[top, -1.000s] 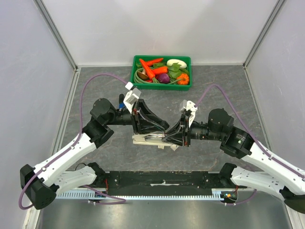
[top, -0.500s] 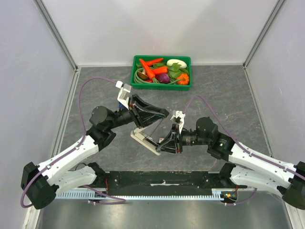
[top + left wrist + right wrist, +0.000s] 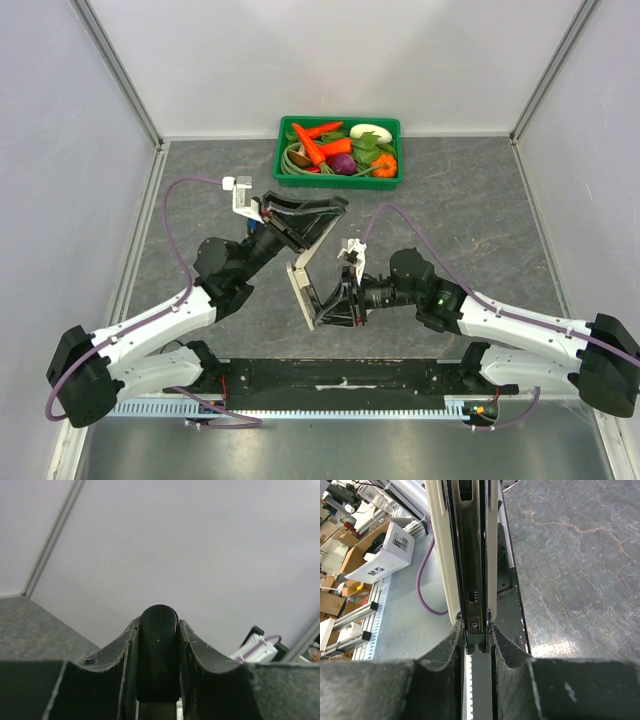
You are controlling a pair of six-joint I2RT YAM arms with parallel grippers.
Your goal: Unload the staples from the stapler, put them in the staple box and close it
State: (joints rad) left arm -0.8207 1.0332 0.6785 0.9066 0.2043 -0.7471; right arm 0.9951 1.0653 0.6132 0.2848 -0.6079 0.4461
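Both arms meet over the middle of the grey table [image 3: 480, 220], and the stapler [image 3: 303, 290] hangs between them, lifted off the surface and tilted steeply, one end nearer the arm bases and the other toward the back wall.

The left gripper [image 3: 325, 222] comes in from the left and has the far end. In its wrist view the fingers [image 3: 125, 650] sit tight against both sides of a rounded black part of the stapler [image 3: 158, 650], so the gripper is partly closed and clamped on that piece, pointing up at the pale wall.

The right gripper [image 3: 335, 300] reaches in from the right and takes the near end. Its own camera looks along the stapler's length: cream-white walls [image 3: 440, 555] run on either side of a dark metal channel [image 3: 470, 540], and the fingers [image 3: 451, 650] pinch in narrowly on the end of it, with no gap showing.

From above, the cream body and a thin dark arm seem to spread apart in a V, though I cannot tell how far it is hinged open.

A green tray [image 3: 283, 170] of toy vegetables sits at the back of the table, well apart from the arms. Purple cables [image 3: 180, 215] loop off each wrist.
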